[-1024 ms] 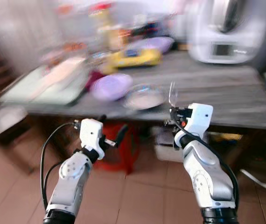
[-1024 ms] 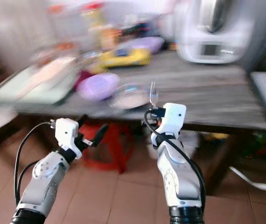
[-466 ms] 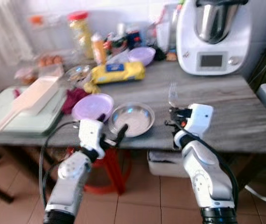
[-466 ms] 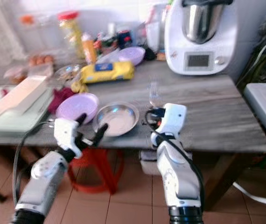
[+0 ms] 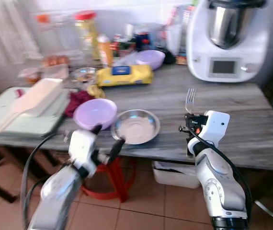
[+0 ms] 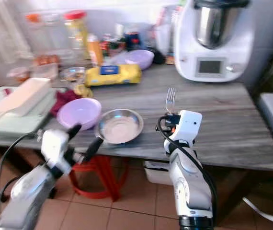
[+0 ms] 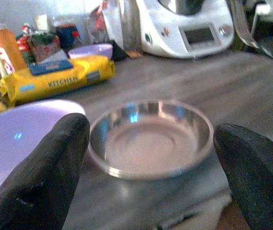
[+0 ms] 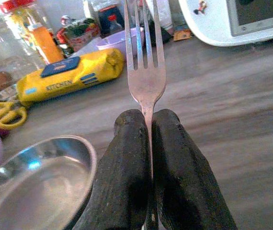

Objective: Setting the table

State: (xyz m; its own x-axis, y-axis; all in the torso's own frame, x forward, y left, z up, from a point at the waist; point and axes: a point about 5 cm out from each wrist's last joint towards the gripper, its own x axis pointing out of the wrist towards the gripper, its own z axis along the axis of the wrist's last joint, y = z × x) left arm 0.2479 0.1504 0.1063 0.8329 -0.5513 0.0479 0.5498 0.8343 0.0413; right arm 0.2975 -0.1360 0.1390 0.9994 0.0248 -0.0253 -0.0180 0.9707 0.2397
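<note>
A round steel plate (image 5: 135,126) lies near the front edge of the grey wooden table (image 5: 251,129). My left gripper (image 5: 105,139) is open just in front of that plate, its black fingers (image 7: 45,167) spread either side of the steel plate (image 7: 151,136) in the left wrist view. My right gripper (image 5: 190,125) is shut on a metal fork (image 5: 190,98), held upright with tines up, over the table's front edge to the right of the plate. The fork (image 8: 145,67) stands between the pressed pads (image 8: 127,167) in the right wrist view.
A lilac bowl (image 5: 95,112) sits left of the plate, beside a pale green tray (image 5: 26,112) with a cream scoop. A yellow packet (image 5: 123,74), jars, bottles and a second lilac bowl (image 5: 150,58) crowd the back. A white kitchen machine (image 5: 230,40) stands back right. A red stool (image 5: 110,175) is under the table.
The camera has come closer to the table and the blur has cleared. My left gripper now reaches up to the plate's front rim. The right gripper still holds the fork upright.
</note>
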